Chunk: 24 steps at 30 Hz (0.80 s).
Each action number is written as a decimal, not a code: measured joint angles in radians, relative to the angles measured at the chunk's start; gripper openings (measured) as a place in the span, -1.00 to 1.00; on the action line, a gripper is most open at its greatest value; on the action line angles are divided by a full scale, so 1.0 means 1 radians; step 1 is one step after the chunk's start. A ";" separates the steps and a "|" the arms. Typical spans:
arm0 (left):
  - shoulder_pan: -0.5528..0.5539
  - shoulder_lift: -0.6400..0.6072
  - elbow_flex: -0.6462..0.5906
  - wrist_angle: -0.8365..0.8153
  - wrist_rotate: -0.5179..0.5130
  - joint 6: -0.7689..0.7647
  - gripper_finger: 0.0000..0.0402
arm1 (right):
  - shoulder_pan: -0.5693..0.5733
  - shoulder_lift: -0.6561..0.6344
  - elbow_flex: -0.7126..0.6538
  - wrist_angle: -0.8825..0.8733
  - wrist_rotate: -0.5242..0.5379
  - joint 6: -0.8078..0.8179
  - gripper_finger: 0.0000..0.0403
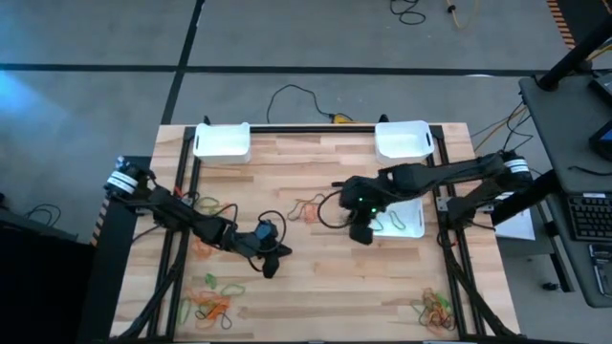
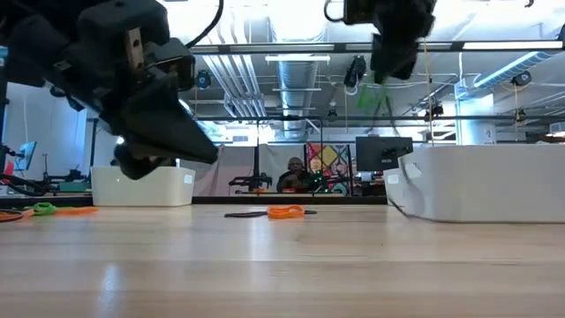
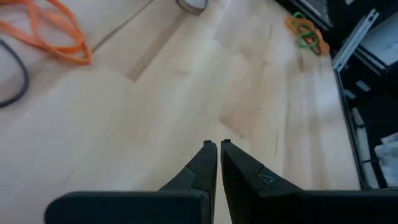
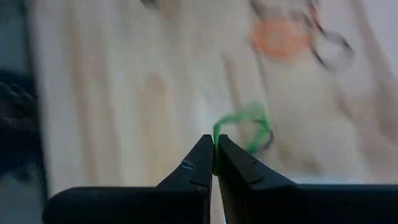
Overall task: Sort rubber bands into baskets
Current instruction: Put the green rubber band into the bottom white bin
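A: While the right hand is pinching a green band between closed fingers, it is hanging just beside the near basket on the right of the surface.

B: Left hand?

A: The left hand is closed on nothing, hovering low over bare wood left of centre.

B: Progress?

A: Looking early, I'd say. Two far baskets, one on the left and one on the right, are showing no bands that I can see. Plenty are lying loose: a pile at the near left, another pile at the near right, a few orange ones mid-surface.

B: So what's left?

A: Dropping the green one, then nearly all the sorting.
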 joint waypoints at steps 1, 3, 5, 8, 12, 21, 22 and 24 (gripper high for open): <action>0.000 0.005 0.007 0.008 -0.005 0.003 -0.96 | 0.001 -0.002 -0.018 0.063 -0.015 0.015 -0.96; -0.002 -0.006 -0.001 -0.003 -0.025 0.013 -0.96 | 0.010 0.001 -0.043 0.182 -0.037 0.037 -0.96; -0.004 -0.013 0.000 0.008 -0.042 0.015 -0.96 | 0.011 0.007 -0.063 0.284 -0.039 0.040 -0.96; -0.011 -0.042 -0.013 0.002 -0.053 0.018 -0.96 | 0.011 0.043 -0.096 0.410 -0.038 0.050 -0.96; -0.020 -0.096 -0.035 0.000 -0.053 0.018 -0.96 | 0.011 0.122 -0.131 0.501 -0.059 0.104 -0.96; -0.013 -0.110 -0.065 0.000 -0.077 0.026 -0.96 | 0.043 0.226 -0.145 0.425 -0.080 0.171 -0.96; -0.012 -0.099 -0.067 0.000 -0.079 0.025 -0.96 | 0.041 0.229 -0.143 0.413 -0.080 0.170 -0.96; -0.007 -0.057 -0.053 0.039 -0.088 0.017 -0.96 | 0.046 0.227 -0.129 0.377 -0.094 0.151 -0.96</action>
